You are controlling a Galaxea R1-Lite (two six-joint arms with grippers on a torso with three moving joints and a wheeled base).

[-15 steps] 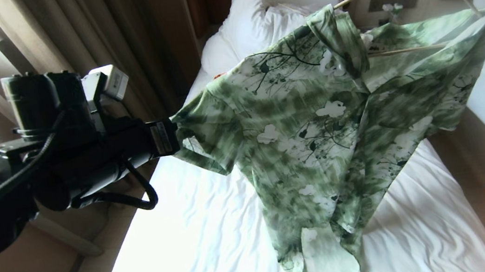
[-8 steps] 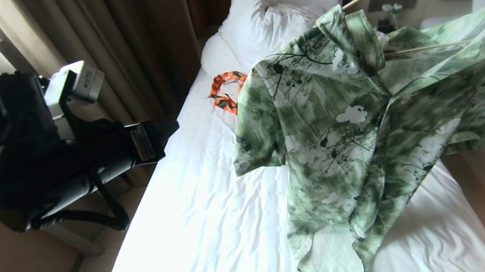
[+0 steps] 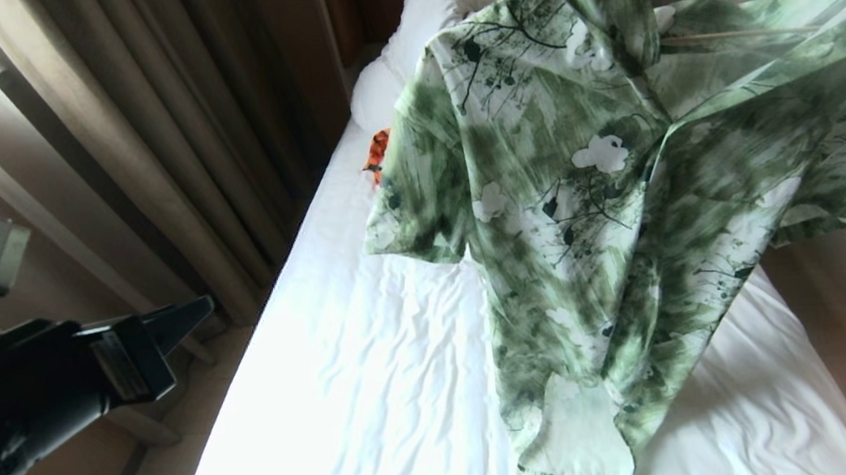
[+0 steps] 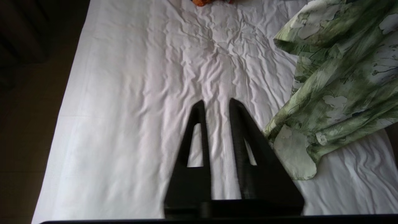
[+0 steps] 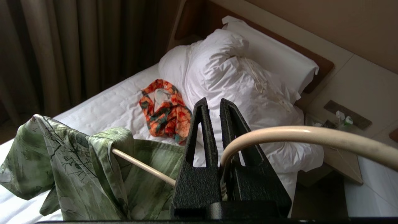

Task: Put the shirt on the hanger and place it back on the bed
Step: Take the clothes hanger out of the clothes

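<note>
The shirt [image 3: 588, 191] already hung on the hanger [image 5: 298, 137], held high at the right over the bed [image 3: 380, 407] by the right gripper [image 5: 214, 107], clamped on it. The left gripper [image 4: 216, 104], fingers slightly apart, was empty. Setting down remained.

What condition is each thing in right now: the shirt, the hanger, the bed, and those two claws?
shirt: draped on the hanger, lifted, hem brushing the bed.
hanger: held up in the air by the right gripper.
right gripper: shut on the hanger.
left gripper: empty, fingers slightly apart, off to the shirt's side.
bed: wrinkled sheet, bunched duvet.
orange garment: crumpled on the bed.
</note>
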